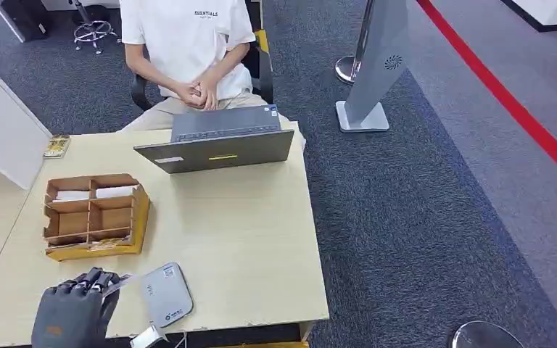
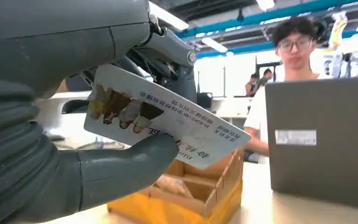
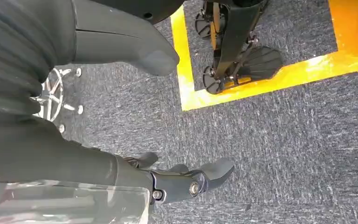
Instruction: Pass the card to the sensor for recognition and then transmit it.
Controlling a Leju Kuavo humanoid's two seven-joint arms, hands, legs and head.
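- Head view: the left hand [image 1: 72,308] sits at the lower left of the frame, over the near edge of the pale wooden counter [image 1: 246,239], its dark fingers closed around a card [image 1: 120,284] whose thin edge pokes out toward the right.
- Just right of that hand lies a grey sensor [image 1: 165,293], flat on the counter near its front edge.
- A cardboard tray [image 1: 94,215] with compartments stands in the left-centre of the frame, with white items in its two far compartments.
- A grey laptop [image 1: 217,141] sits at the far edge of the counter, and a person [image 1: 188,51] in a white shirt is seated behind it, hands clasped.
- Left wrist view: the card [image 2: 168,119] fills the centre of the frame, pinched between the thick grey thumb [image 2: 121,165] and the darker fingers [image 2: 172,51], printed face outward, tilted. The tray [image 2: 191,191] is behind it and the laptop [image 2: 321,140] at the right.
- Right wrist view: the right hand [image 3: 168,116] hangs over grey carpet [image 3: 279,140], fingers apart and holding nothing; yellow floor tape [image 3: 270,74] runs across the upper part of the frame.
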